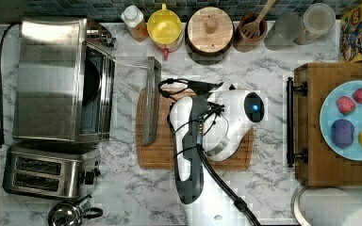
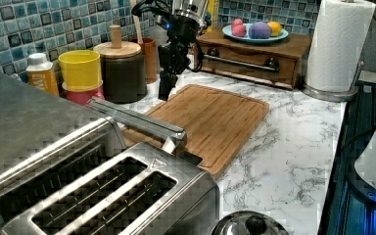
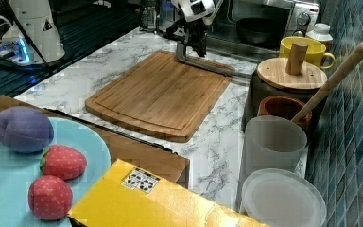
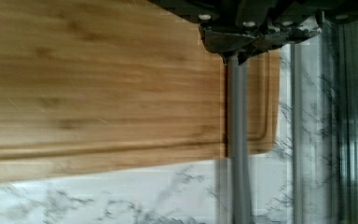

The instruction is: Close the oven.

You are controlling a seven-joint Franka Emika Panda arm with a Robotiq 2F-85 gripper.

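Counter (image 1: 264, 188): white marble-patterned top carrying everything.
Oven (image 1: 52, 80): large boxy brushed stainless-steel toaster oven with dark interior, at the top view's left; its glass door (image 1: 132, 84) lies folded flat toward the cutting board.
Cutting board (image 2: 215, 117): rectangular bamboo slab, just beside the open door.
Bar handle (image 3: 208, 65): steel rod at the door's outer edge, overhanging the board.
Claw (image 3: 191, 42): at the handle; its grip is narrow.
Progress: nothing done; door must be swung up.

Cutting board (image 1: 160, 155), toaster (image 1: 49, 172) on counter, fruit plate (image 1: 327, 120) on wooden drawer box.
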